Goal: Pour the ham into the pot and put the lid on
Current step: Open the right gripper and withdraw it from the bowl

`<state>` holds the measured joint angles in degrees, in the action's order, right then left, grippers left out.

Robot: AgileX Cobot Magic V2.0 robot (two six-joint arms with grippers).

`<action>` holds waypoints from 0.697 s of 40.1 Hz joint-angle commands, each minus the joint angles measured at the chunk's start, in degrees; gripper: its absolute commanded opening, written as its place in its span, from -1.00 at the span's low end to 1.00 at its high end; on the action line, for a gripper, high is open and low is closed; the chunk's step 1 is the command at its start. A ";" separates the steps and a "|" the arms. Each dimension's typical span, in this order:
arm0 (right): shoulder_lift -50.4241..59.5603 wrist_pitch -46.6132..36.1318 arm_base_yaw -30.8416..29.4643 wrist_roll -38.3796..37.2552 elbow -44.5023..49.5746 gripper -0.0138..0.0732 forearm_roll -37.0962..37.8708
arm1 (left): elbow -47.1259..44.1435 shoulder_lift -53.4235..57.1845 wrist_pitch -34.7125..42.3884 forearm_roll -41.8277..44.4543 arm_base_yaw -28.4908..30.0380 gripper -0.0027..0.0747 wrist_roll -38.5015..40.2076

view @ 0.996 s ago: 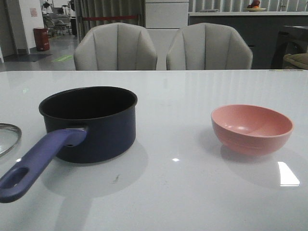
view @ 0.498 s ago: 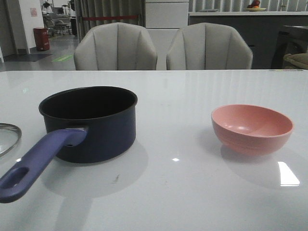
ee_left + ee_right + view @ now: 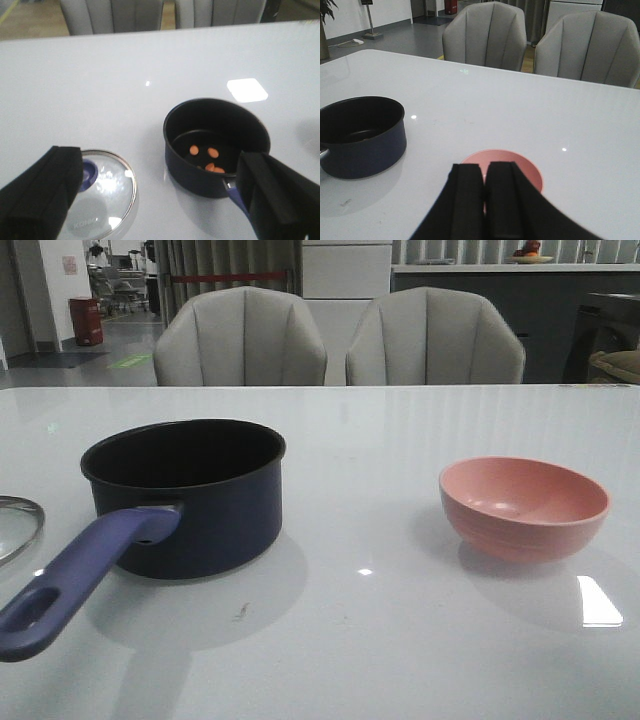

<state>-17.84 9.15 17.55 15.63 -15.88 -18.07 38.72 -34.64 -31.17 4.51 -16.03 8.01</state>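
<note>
White table [image 3: 400, 640]; ham [image 3: 207, 157] in pot [image 3: 215, 145] only from left wrist; left end effector [image 3: 165, 200] spread, right [image 3: 484, 195] pressed together.

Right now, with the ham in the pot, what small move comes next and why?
Probably lower the open left gripper toward the blue knob of the glass lid. The ham pieces already lie in the pot, which is uncovered, and the lid rests on the table beside it.

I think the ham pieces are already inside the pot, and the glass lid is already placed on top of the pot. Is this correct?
Only partly. The ham is indeed inside the pot, but the lid is not on it. The left wrist view shows the lid lying flat on the table beside the pot, apart from it, and the pot is open at the top.
</note>
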 commanded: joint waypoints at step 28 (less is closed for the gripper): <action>-0.19 -4.92 0.14 0.57 -1.61 -0.32 -0.44 | 32.71 -52.57 -17.04 -3.37 14.17 0.80 5.53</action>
<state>-17.84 9.15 17.55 15.63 -15.88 -18.07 66.46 -86.11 -47.49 1.12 -2.06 13.50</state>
